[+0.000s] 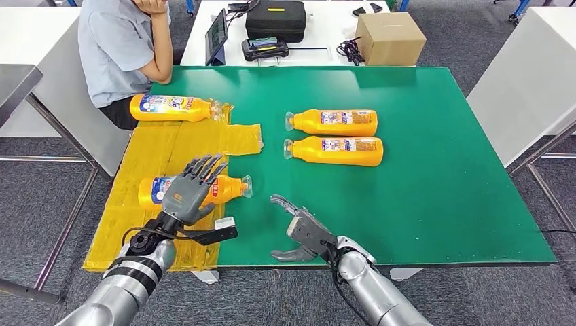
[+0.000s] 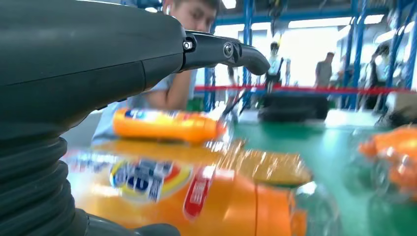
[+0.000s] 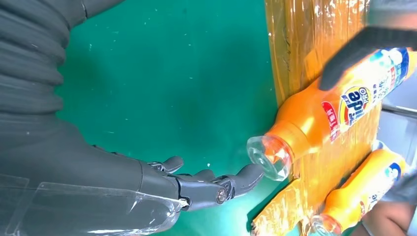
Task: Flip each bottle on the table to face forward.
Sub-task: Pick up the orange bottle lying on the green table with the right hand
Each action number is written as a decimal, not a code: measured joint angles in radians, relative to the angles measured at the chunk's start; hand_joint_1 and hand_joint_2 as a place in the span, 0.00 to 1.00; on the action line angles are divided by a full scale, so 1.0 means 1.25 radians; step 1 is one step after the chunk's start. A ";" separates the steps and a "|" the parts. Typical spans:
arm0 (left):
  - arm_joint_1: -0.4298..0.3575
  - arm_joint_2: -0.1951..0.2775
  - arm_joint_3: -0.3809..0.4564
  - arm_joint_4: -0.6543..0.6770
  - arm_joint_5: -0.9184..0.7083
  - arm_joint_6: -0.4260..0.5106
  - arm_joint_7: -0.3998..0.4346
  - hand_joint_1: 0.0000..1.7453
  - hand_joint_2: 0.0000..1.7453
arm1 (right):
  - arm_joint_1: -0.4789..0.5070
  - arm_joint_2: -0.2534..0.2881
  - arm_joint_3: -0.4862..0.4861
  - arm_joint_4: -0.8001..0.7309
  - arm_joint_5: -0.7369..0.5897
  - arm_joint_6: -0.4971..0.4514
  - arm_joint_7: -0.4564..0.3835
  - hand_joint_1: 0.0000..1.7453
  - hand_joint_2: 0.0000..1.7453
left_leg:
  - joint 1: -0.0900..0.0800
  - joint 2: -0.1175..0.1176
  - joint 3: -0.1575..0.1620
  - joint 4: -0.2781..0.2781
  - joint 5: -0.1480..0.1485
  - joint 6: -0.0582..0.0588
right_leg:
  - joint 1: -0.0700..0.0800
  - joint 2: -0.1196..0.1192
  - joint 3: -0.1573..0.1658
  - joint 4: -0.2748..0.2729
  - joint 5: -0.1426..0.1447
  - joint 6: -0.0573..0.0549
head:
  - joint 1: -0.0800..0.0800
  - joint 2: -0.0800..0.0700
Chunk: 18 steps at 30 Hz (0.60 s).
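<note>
Four orange bottles lie on their sides on the green table [image 1: 435,190]. The nearest bottle [image 1: 229,188] lies on a yellow sheet [image 1: 146,163], blue label up, clear cap toward the table's middle. My left hand [image 1: 189,189] is spread just over it, fingers apart, with nothing gripped; the bottle [image 2: 206,201] lies right beneath the hand [image 2: 98,59]. My right hand [image 1: 297,231] is open near the front edge, and its fingertips [image 3: 246,178] come close to the bottle's clear cap [image 3: 268,155]. Two bottles [image 1: 336,122] [image 1: 337,151] lie side by side mid-table. A fourth bottle [image 1: 170,107] lies far left.
A person [image 1: 119,47] sits at the table's far left corner, close to the fourth bottle. On a white table behind stand a black case [image 1: 275,19], a cardboard box [image 1: 390,37] and a tablet [image 1: 216,37]. The right end of the green table is bare.
</note>
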<state>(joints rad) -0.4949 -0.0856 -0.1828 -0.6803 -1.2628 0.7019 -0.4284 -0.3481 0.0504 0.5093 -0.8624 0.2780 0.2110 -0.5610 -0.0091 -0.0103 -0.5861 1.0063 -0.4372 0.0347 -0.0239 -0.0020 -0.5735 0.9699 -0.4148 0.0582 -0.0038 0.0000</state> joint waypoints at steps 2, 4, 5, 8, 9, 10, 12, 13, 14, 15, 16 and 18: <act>0.010 -0.010 0.027 -0.034 0.008 0.001 -0.035 0.00 1.00 | -0.001 0.000 0.000 0.003 -0.001 -0.003 -0.001 0.00 1.00 | 0.000 0.000 0.000 0.000 0.000 0.000 | 0.000 0.000 0.000 0.000 0.000 0.000 | 0.000 0.000; 0.019 -0.027 0.053 -0.059 0.058 0.001 -0.088 0.00 1.00 | -0.001 0.000 0.000 0.004 -0.001 -0.008 -0.002 0.00 1.00 | 0.000 0.000 0.000 0.000 0.000 0.000 | 0.000 0.000 0.000 0.000 0.000 0.000 | 0.000 0.000; 0.024 -0.037 0.062 -0.067 0.109 -0.002 -0.117 0.00 1.00 | 0.000 0.000 0.000 0.004 -0.001 -0.013 -0.002 0.00 1.00 | 0.000 0.000 0.000 0.000 0.000 0.000 | 0.000 0.000 0.000 0.000 0.000 0.000 | 0.000 0.000; 0.053 -0.065 0.059 -0.107 0.327 -0.040 -0.167 0.00 1.00 | 0.010 -0.003 0.001 -0.004 0.007 -0.033 -0.001 0.00 1.00 | 0.000 0.000 0.000 0.000 0.000 0.000 | 0.000 0.000 0.000 0.000 0.000 0.000 | 0.000 0.000; 0.068 -0.072 0.049 -0.130 0.405 -0.070 -0.165 0.00 1.00 | 0.016 -0.004 0.000 -0.011 0.010 -0.039 0.001 0.00 1.00 | 0.000 0.000 0.000 0.000 0.000 0.000 | 0.000 0.000 0.000 0.000 0.000 0.000 | 0.000 0.000; 0.086 -0.078 0.037 -0.159 0.483 -0.107 -0.157 0.00 1.00 | 0.024 -0.005 -0.001 -0.020 0.012 -0.045 0.002 0.00 1.00 | 0.000 0.000 0.000 0.000 0.000 0.000 | 0.000 0.000 0.000 0.000 0.000 0.000 | 0.000 0.000; 0.125 -0.086 0.007 -0.222 0.634 -0.194 -0.136 0.00 1.00 | 0.046 -0.008 -0.007 -0.049 0.007 -0.052 0.002 0.00 1.00 | 0.000 0.000 -0.001 0.000 0.000 0.000 | 0.000 0.000 -0.001 0.000 0.000 0.000 | 0.000 0.000; 0.144 -0.088 -0.008 -0.253 0.695 -0.232 -0.126 0.00 1.00 | 0.058 -0.008 -0.012 -0.067 -0.001 -0.053 0.002 0.00 1.00 | 0.000 0.000 -0.001 0.000 -0.001 0.000 | 0.000 0.000 -0.001 0.000 0.000 0.000 | 0.000 0.000; 0.163 -0.089 -0.024 -0.284 0.750 -0.267 -0.118 0.00 1.00 | 0.071 -0.008 -0.021 -0.088 -0.011 -0.054 0.001 0.00 1.00 | 0.000 0.000 -0.001 0.000 -0.001 0.000 | 0.000 0.000 -0.001 0.000 0.000 0.000 | 0.000 0.000; 0.182 -0.089 -0.039 -0.314 0.794 -0.295 -0.112 0.00 1.00 | 0.085 -0.008 -0.030 -0.112 -0.021 -0.055 0.001 0.00 1.00 | 0.000 0.000 -0.002 0.000 -0.001 0.000 | 0.000 0.000 -0.002 0.000 0.000 0.000 | 0.000 0.000; 0.199 -0.089 -0.052 -0.342 0.830 -0.318 -0.107 0.00 1.00 | 0.098 -0.008 -0.041 -0.135 -0.032 -0.058 0.000 0.00 1.00 | 0.000 0.000 -0.002 0.000 -0.001 0.000 | 0.000 0.000 -0.002 0.000 0.000 0.000 | 0.000 0.000; 0.230 -0.089 -0.077 -0.393 0.890 -0.355 -0.098 0.00 1.00 | 0.121 -0.004 -0.066 -0.184 -0.051 -0.070 -0.001 0.00 1.00 | 0.000 0.000 -0.002 0.000 -0.001 0.000 | 0.000 0.000 -0.002 0.000 0.000 0.000 | 0.000 0.000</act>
<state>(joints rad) -0.2076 -0.1968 -0.2787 -1.1721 -0.1508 0.2585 -0.5514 -0.1962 0.0457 0.4271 -1.0924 0.2147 0.1231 -0.5622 -0.0093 -0.0103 -0.5886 1.0063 -0.4382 0.0350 -0.0239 -0.0020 -0.5761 0.9693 -0.4151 0.0582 -0.0040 0.0000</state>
